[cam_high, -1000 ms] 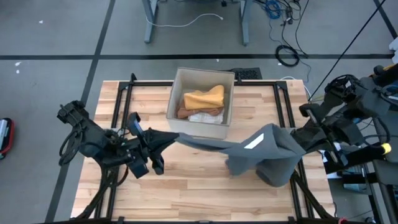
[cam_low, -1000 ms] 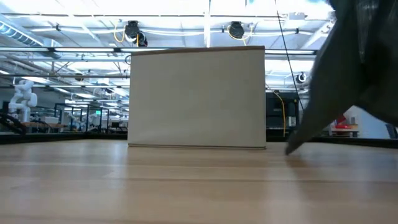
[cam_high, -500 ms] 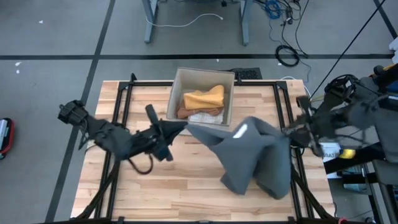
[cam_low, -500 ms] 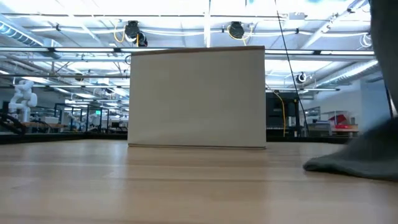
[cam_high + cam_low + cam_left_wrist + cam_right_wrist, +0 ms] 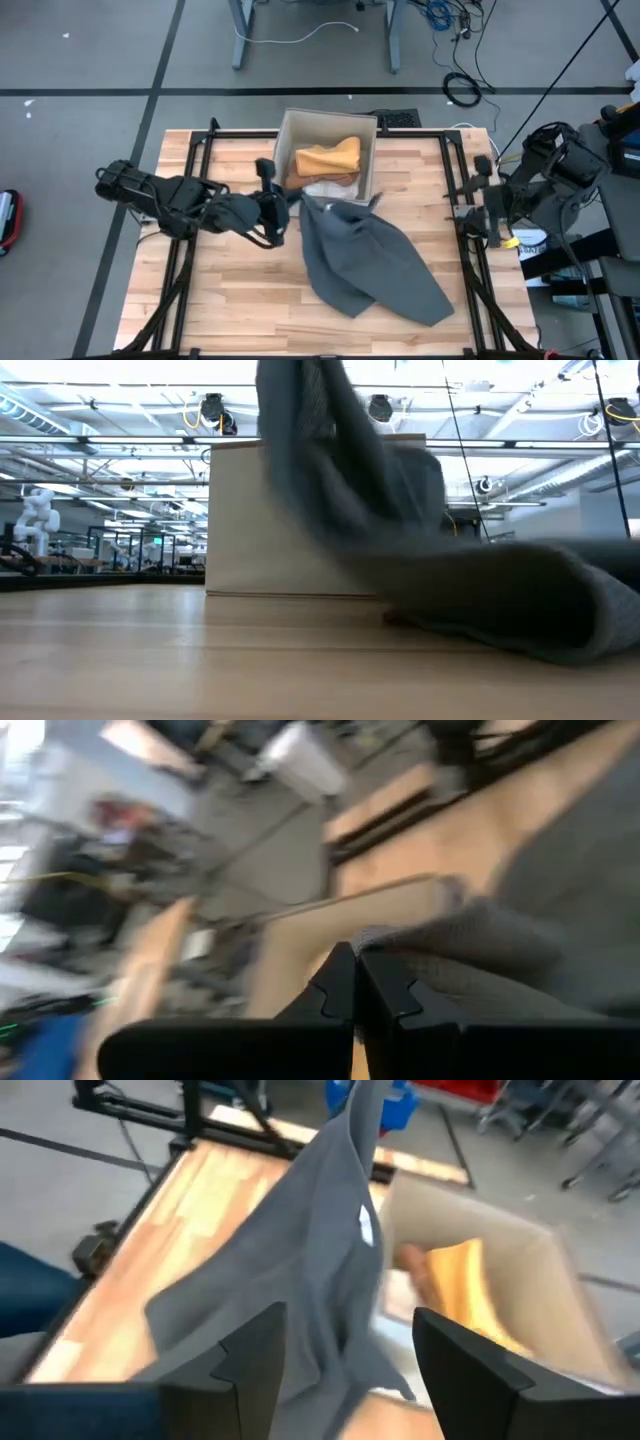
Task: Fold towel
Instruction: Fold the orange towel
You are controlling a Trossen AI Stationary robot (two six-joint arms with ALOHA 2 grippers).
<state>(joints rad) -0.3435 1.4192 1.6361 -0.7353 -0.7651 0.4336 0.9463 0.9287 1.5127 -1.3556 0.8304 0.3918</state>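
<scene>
The grey towel [image 5: 365, 262] hangs from the raised left hand with only its lower part on the wooden counter [image 5: 240, 310], in a rumpled sheet from just in front of the cardboard box [image 5: 325, 158] toward the counter's near right part. One corner of it is lifted high off the wood, pinched in the left hand [image 5: 281, 199], whose two dark fingers [image 5: 345, 988] are pressed together on the cloth just beside the box's front left corner. In the low view the towel [image 5: 420, 550] rises in a tall fold in front of the box [image 5: 240, 520] and drapes down onto the counter [image 5: 200, 660] to the right. The left arm reaches in across the left half of the counter. The right hand [image 5: 478, 208] is at the right edge of the counter, well apart from the towel, with its fingers [image 5: 250, 1355] spread wide and holding nothing; its wrist view looks past them at the towel [image 5: 300, 1290] and the open box [image 5: 480, 1270]. Inside the box lies a folded yellow cloth [image 5: 328, 158] on top of a white one [image 5: 325, 186].
</scene>
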